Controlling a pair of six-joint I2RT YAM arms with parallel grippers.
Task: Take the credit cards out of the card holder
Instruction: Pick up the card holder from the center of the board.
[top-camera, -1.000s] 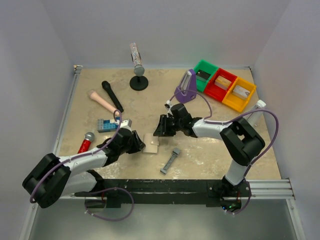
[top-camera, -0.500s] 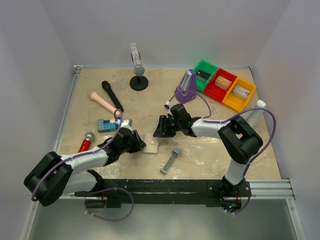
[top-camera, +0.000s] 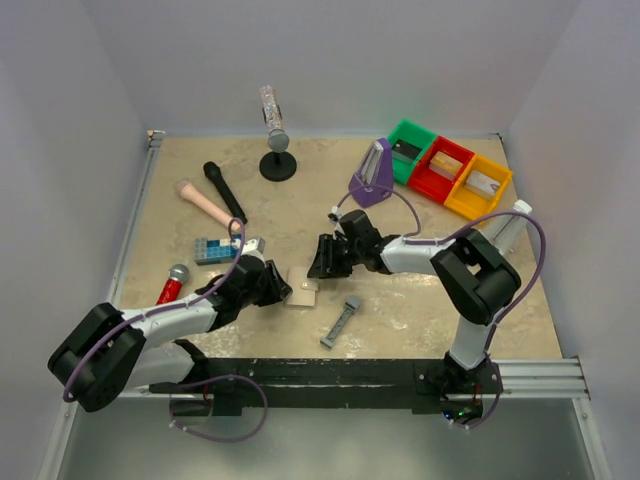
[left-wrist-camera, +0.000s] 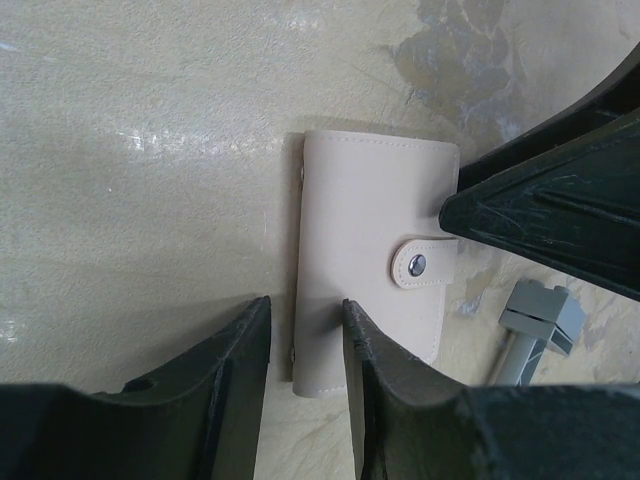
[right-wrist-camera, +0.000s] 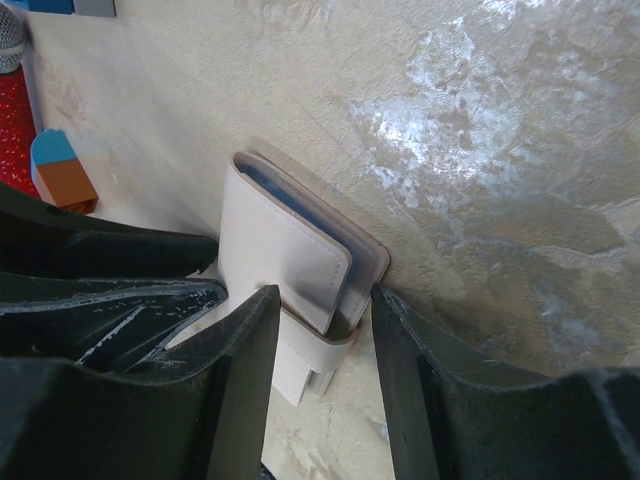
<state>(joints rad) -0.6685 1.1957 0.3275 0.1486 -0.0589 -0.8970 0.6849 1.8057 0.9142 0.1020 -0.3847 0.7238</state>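
The card holder lies shut on the table, pale tan outside, with a snap strap over its free edge. The credit cards are hidden inside; only a blue-grey sliver of the lining shows. My left gripper is open, its jaws astride the holder's spine edge, one finger over the cover. My right gripper is open around the strap end, its left finger touching the strap and the other beside the back cover. In the top view the two grippers flank the holder, left and right.
A narrow grey metal bar lies just right of the holder. A blue toy brick, a red microphone, a pink one and a black one lie to the left. Green, red and yellow bins stand back right.
The right arm's elbow has shifted slightly left and its gripper has edged onto the holder's strap end. The left arm and the holder have not visibly moved.
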